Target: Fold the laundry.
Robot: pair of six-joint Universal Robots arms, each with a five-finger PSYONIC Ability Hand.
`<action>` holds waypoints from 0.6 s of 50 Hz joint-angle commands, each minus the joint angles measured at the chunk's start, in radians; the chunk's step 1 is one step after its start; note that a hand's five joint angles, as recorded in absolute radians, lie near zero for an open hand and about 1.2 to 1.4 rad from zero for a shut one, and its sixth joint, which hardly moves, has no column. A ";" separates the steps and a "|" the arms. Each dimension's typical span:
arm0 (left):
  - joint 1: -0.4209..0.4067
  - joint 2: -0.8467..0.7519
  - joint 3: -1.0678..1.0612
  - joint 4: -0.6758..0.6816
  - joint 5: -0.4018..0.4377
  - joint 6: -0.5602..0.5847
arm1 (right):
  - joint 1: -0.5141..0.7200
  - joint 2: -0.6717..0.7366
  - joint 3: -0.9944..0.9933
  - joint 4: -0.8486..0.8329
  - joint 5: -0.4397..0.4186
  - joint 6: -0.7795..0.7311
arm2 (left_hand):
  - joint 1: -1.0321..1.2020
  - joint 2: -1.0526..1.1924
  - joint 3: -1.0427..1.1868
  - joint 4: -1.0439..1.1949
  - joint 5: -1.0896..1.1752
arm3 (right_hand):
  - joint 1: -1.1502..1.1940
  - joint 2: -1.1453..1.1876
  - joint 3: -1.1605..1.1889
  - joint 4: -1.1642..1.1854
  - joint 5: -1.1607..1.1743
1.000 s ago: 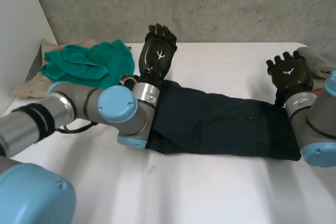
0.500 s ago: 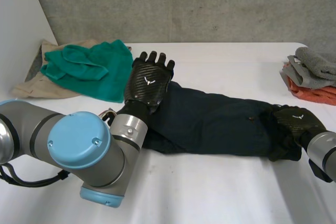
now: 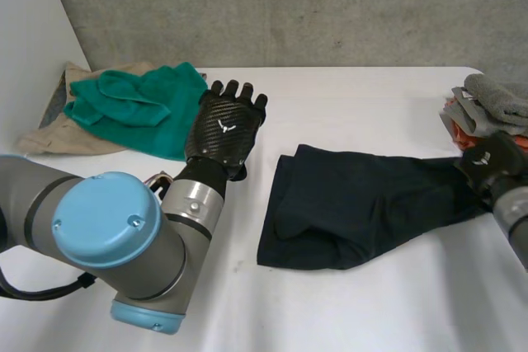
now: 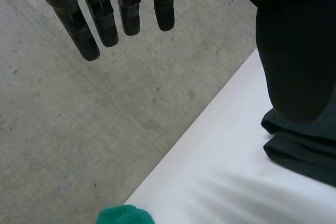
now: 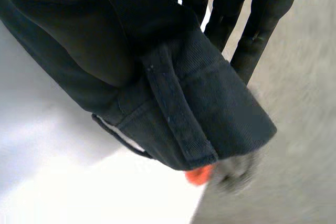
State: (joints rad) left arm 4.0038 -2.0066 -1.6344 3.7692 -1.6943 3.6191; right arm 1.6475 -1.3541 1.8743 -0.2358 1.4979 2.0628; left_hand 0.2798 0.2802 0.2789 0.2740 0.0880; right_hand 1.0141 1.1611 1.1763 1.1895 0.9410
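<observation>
- Head view: your left hand [image 3: 224,125] is up off the white table [image 3: 371,311], fingers straight with nothing in them. It's near the crumpled green cloth [image 3: 140,100], which lies on a beige garment [image 3: 45,133]. The dark navy trousers [image 3: 355,208] lie bunched mid-table and stretch over to your right hand [image 3: 492,162], which has one end of them. Just past that hand there's a folded stack of grey and orange towels [image 3: 495,100].
- Left wrist view: the fingers [image 4: 105,22] are straight, a bit apart and holding nothing, in front of the grey concrete wall [image 4: 79,129]. A folded edge of the trousers [image 4: 302,153] lies on the table beside the thumb.
- Right wrist view: the fingers [image 5: 265,24] and thumb are clamped on the trousers' waistband [image 5: 210,114], which sticks out past the fingertips.
</observation>
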 commanded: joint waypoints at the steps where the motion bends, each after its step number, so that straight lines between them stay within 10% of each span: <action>1: 0.004 0.055 -0.050 -0.017 -0.001 -0.002 | 0.208 0.047 -0.128 -0.037 -0.089 -0.136 | -0.028 -0.029 -0.027 -0.022 -0.011 | 0.382 0.235 0.220 0.207 0.281; 9: 0.021 0.101 -0.085 -0.017 -0.001 -0.004 | 0.420 0.199 -0.165 -0.088 -0.421 -0.180 | -0.034 -0.034 -0.033 -0.028 -0.017 | 0.382 0.235 0.220 0.207 0.281; 15: 0.034 0.111 -0.087 -0.020 -0.001 -0.004 | 0.491 0.256 -0.162 -0.085 -0.462 -0.185 | -0.034 -0.034 -0.033 -0.028 -0.017 | 0.382 0.235 0.220 0.207 0.281; 19: 0.038 0.111 -0.076 -0.017 0.002 -0.005 | 0.497 0.237 -0.141 -0.088 -0.461 -0.115 | -0.034 -0.034 -0.033 -0.028 -0.017 | -0.490 -0.637 -0.652 -0.666 -0.592; 22: 0.041 0.109 -0.051 -0.014 0.007 -0.004 | 0.485 0.122 -0.123 -0.073 -0.435 0.027 | -0.034 -0.034 -0.033 -0.028 -0.017 | -0.840 -0.987 -1.002 -1.015 -0.941; 30: 0.023 0.055 0.129 -0.022 0.016 -0.052 | 0.361 -0.081 -0.112 0.002 -0.398 0.631 | -0.025 -0.026 -0.024 -0.019 -0.008 | -0.840 -0.987 -1.002 -1.015 -0.941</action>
State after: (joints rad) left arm 4.0397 -1.9078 -1.6337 3.7561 -1.6858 3.6104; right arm 2.1110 -1.2953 1.7606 -0.2886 1.0749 2.2609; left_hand 0.2797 0.2711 0.2788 0.2708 0.0807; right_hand 0.2345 0.2195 0.2174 0.2185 0.0469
